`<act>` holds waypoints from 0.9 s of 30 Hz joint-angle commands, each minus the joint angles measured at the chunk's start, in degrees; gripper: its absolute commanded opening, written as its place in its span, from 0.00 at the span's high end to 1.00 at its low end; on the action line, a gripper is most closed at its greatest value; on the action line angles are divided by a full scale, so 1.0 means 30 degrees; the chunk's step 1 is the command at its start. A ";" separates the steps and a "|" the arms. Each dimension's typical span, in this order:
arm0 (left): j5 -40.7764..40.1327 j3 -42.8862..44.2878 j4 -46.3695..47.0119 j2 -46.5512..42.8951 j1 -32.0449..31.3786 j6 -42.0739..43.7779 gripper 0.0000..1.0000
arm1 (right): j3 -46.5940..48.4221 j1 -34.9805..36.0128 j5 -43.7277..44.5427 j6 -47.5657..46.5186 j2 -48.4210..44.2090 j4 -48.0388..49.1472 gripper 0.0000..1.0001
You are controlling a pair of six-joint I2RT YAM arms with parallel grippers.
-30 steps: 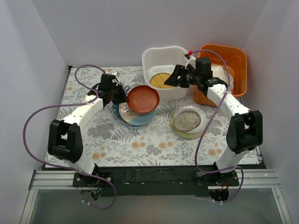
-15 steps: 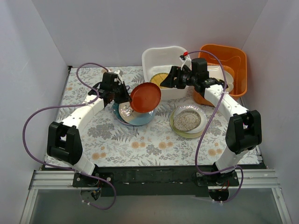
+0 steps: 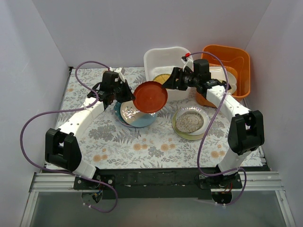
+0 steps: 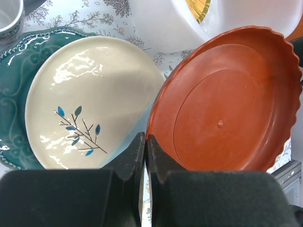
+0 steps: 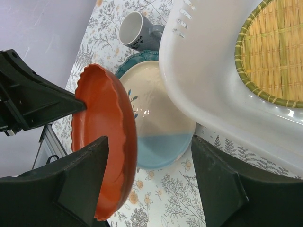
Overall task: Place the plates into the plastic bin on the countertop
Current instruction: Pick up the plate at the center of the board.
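Note:
My left gripper (image 3: 127,97) is shut on the rim of the red plate (image 3: 150,96) and holds it tilted on edge above the countertop (image 3: 142,142), just in front of the white plastic bin (image 3: 151,54). In the left wrist view the jaws pinch the red plate (image 4: 227,118) at its lower left rim. My right gripper (image 3: 171,82) is open beside the red plate's far edge; in the right wrist view its rim (image 5: 102,137) stands between my spread fingers, near the left one. A yellow woven plate (image 5: 279,52) lies in the bin. A cream-and-blue plate (image 4: 90,99) rests on a teal plate (image 4: 14,94) below.
An orange tub (image 3: 236,56) stands right of the bin, with white dishes in it. A stack of plates (image 3: 190,122) topped by a speckled one lies at the right. A grey cup (image 5: 135,28) stands behind the teal plate. White walls enclose the countertop.
My left gripper has carried the red plate rightward toward the bin and tipped it more upright. My right gripper has moved left toward the plate's edge.

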 commanded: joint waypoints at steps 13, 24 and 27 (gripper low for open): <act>0.0605 0.0964 0.0669 -0.0343 -0.0493 -0.0192 1.00 | 0.0760 0.1194 -0.1838 0.0790 0.0995 0.1325 0.34; 0.0371 0.0876 0.0757 -0.0489 -0.0669 -0.0192 1.00 | 0.0760 0.1722 -0.2659 0.1288 0.1406 0.1881 0.62; 0.0341 0.0817 0.0757 -0.0489 -0.0698 -0.0192 1.00 | 0.0672 0.1722 -0.3157 0.1581 0.1494 0.2521 0.90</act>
